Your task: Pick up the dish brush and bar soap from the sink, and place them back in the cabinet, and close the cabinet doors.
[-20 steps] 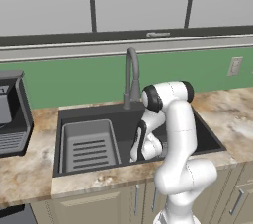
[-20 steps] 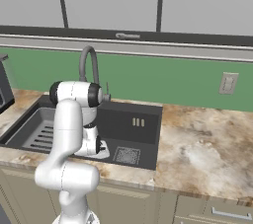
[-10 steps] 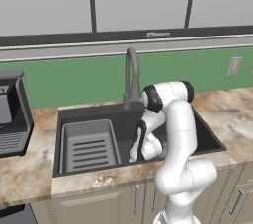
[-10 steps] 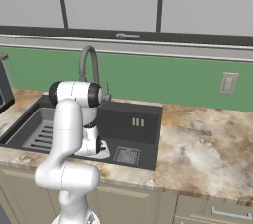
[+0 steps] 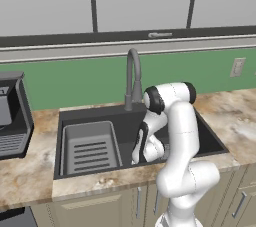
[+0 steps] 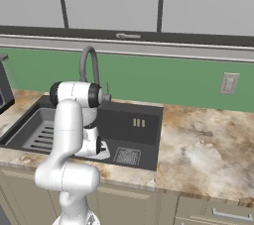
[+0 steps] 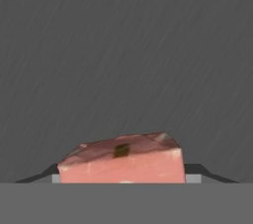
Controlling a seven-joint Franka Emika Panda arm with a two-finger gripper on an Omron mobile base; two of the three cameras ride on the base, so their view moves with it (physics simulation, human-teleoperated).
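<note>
In the sink (image 5: 210, 141), low over the dark basin floor beside the grey ribbed tray (image 5: 90, 146), the white arm reaches steeply down from the worktop (image 6: 208, 144) edge. In the hand view the bar soap (image 7: 123, 161) lies flat on the basin floor directly ahead of the pincer (image 7: 123, 181), between its two dark tips, its long axis running across that view from one tip to the other. Whether the tips touch the soap's ends cannot be told, so the pincer's state stays undecided: apart or clamped. The next move appears to hinge on the tips bracketing the soap's ends squarely
</note>
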